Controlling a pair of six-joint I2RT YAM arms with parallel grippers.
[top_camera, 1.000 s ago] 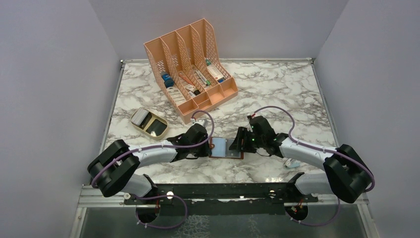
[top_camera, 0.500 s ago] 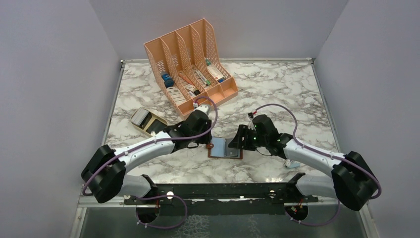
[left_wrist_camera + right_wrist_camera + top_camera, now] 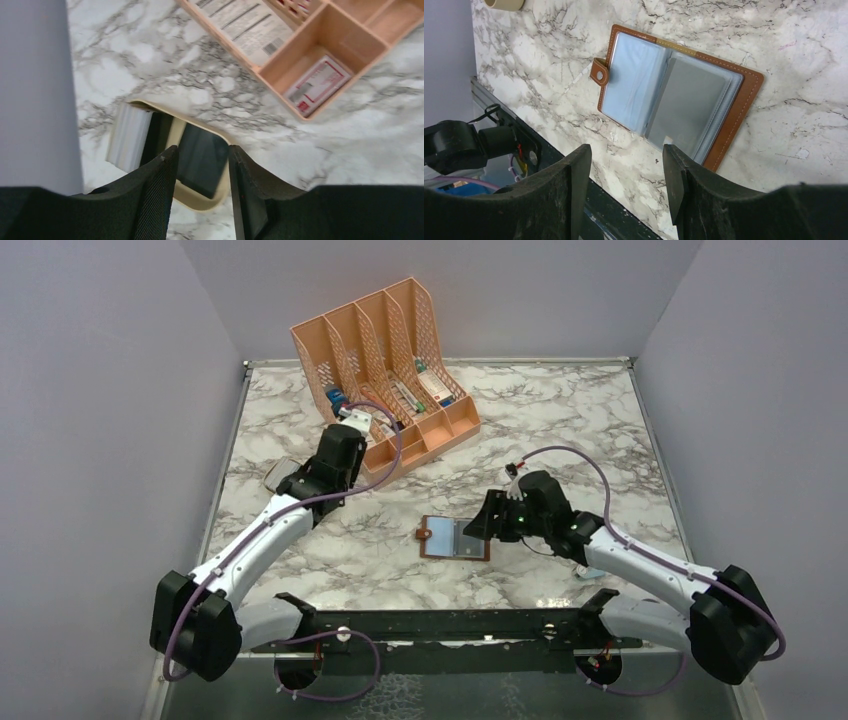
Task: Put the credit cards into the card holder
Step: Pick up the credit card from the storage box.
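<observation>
The card holder [image 3: 455,537] is a brown wallet lying open near the table's front edge, snap tab to the left. In the right wrist view the card holder [image 3: 674,95] has a grey credit card [image 3: 691,107] in its right clear pocket. My right gripper [image 3: 482,525] hovers open and empty at its right edge, jaws apart [image 3: 625,150]. My left gripper [image 3: 300,483] is open and empty above a cream tray [image 3: 200,200]. The tray holds a pale stack of cards [image 3: 129,136] on edge, and its empty dark-floored compartment shows between my fingers.
A peach slotted desk organizer [image 3: 390,360] with boxes and pens stands at the back, its front bins [image 3: 320,50] just beyond the tray. A small pale blue object [image 3: 590,570] lies under the right forearm. Grey walls close in left, right and back.
My left gripper opened, left the wallet and swung back-left to above the cream tray. The right gripper rose slightly, still open. The wallet now lies uncovered.
</observation>
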